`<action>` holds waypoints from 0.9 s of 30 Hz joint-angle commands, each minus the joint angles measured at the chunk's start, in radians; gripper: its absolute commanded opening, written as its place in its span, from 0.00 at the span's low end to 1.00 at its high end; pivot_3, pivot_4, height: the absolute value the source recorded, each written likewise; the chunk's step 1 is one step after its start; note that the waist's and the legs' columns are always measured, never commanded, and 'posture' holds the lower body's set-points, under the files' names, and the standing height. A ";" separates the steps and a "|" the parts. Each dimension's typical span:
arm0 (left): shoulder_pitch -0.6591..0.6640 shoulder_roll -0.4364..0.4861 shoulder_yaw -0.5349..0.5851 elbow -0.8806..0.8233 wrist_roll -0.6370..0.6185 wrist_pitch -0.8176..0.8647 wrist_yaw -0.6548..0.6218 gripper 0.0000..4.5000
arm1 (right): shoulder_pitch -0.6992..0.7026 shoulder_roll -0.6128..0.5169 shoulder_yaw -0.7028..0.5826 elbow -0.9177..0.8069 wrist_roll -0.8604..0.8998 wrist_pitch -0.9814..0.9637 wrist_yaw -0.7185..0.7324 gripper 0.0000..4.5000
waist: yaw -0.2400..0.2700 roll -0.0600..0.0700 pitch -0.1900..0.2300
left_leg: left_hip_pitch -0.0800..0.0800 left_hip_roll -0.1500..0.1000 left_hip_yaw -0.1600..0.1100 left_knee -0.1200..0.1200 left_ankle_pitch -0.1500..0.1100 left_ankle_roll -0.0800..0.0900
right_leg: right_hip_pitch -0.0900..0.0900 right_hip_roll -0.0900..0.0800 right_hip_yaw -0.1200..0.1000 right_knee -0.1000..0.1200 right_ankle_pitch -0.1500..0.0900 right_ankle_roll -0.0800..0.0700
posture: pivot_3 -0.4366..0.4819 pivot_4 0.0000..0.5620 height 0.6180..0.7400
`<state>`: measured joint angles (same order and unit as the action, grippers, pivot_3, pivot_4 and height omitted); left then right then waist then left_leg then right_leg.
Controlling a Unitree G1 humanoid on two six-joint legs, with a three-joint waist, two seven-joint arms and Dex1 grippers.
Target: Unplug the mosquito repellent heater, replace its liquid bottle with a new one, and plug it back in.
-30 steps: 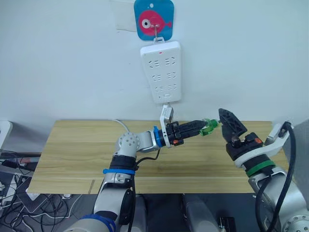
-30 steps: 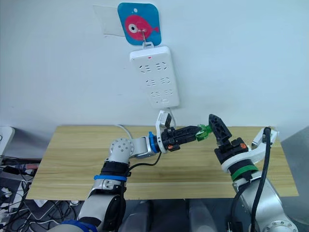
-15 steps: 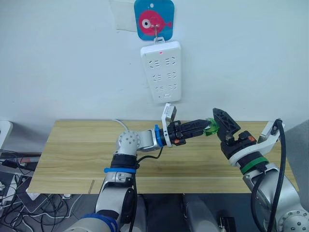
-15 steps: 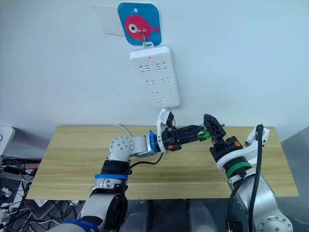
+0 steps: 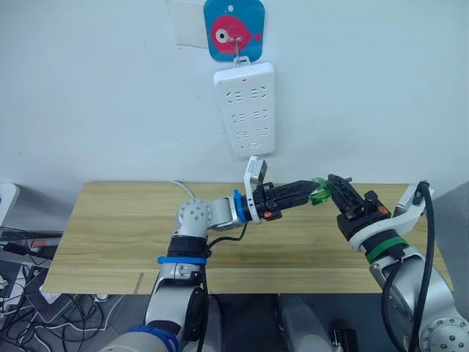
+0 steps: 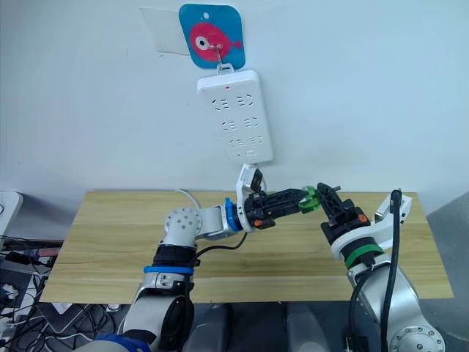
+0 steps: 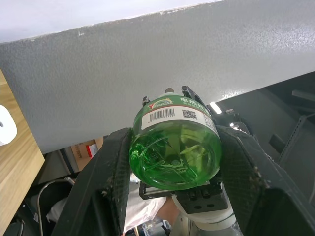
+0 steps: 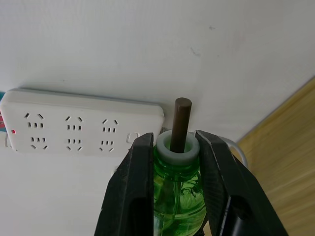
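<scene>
A green liquid bottle (image 5: 319, 193) hangs in the air over the wooden table (image 5: 117, 235), below the wall power strip (image 5: 245, 108). My left gripper (image 5: 308, 193) is shut on its body, the fingers (image 7: 110, 167) pressing both sides with the bottle's base (image 7: 174, 147) facing the wrist camera. My right gripper (image 8: 175, 145) is shut on the bottle's white neck collar (image 8: 177, 147), from which a brown wick (image 8: 180, 120) sticks out. The mosquito repellent heater is out of view; a small white rounded piece (image 7: 5, 125) lies on the wood, cut off, and I cannot tell what it is.
The white power strip hangs from a blue hook with a fish picture (image 5: 233, 29) on the wall, its sockets free and a red light on. A white cable (image 5: 187, 192) runs over the table's back edge.
My right gripper barely moved at the bottle's neck and shut on it. The left gripper kept hold of the bottle and stayed in place.
</scene>
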<state>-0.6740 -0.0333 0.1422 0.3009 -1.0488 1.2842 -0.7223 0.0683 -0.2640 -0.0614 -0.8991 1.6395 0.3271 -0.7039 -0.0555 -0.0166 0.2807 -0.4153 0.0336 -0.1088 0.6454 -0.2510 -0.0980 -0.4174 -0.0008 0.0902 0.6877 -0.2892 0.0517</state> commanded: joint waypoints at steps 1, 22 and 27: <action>0.013 -0.010 -0.030 -0.055 -0.012 0.024 -0.008 0.50 | 0.001 -0.018 0.007 -0.036 -0.006 -0.021 0.018 0.19 | 0.000 0.000 0.000 | 0.000 0.000 0.000 0.000 0.000 0.000 | 0.000 0.000 0.000 0.000 0.000 0.000 | 0.47 0.45 1.00; 0.178 0.397 -0.423 -0.450 0.538 -0.817 -0.404 1.00 | -0.007 -0.316 0.051 0.244 -0.619 0.069 0.265 0.19 | 0.029 0.000 0.000 | 0.005 -0.001 0.003 -0.002 0.000 0.000 | 0.003 -0.001 0.003 -0.001 0.000 0.000 | 0.56 0.51 1.00; 0.243 0.382 -0.437 -0.396 0.679 -1.164 -0.439 1.00 | 0.020 -0.255 0.178 0.482 -1.088 -0.114 0.384 0.19 | 0.037 -0.001 0.001 | 0.004 -0.001 0.003 -0.002 -0.002 0.004 | 0.003 -0.001 0.003 -0.005 0.000 0.001 | 0.60 0.55 1.00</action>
<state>-0.4488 0.3504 -0.2798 -0.0903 -0.4039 0.2139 -1.1425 0.0751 -0.5324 0.1065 -0.4495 0.6800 0.2845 -0.3524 -0.0187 -0.0176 0.2818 -0.4115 0.0323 -0.1060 0.6439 -0.2527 -0.0943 -0.4138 -0.0022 0.0934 0.6821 -0.2889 0.0523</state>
